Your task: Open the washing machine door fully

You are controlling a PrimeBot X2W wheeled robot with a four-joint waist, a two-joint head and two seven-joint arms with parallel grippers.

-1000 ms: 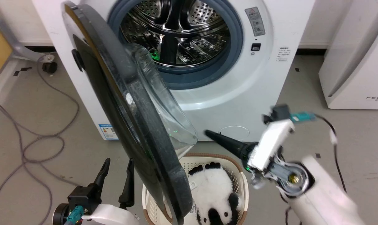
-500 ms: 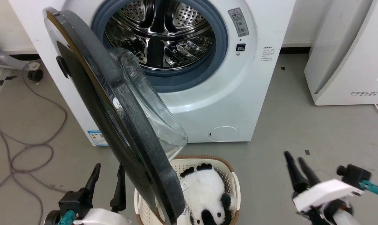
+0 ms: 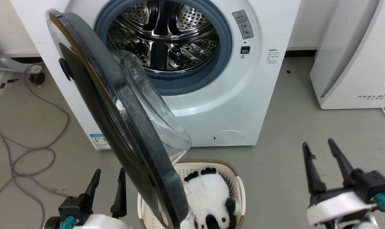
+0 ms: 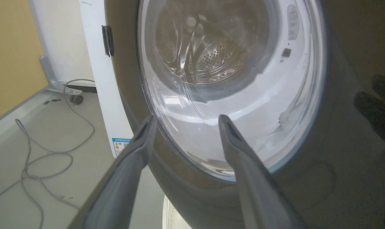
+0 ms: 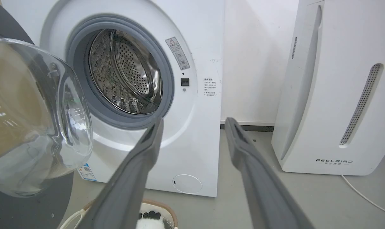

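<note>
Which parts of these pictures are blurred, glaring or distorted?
Head view: the right pincer looks slightly smeared, and the steel drum glints with hard highlights. Left wrist view: the door glass carries pale reflections; the left pincer looks soft up close. Right wrist view: the glass bowl warps what lies behind it.

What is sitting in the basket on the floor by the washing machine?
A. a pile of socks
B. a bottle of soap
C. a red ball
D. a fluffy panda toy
D: a black-and-white fluffy panda toy lies inside the pale basket on the floor in front of the washing machine.
</note>
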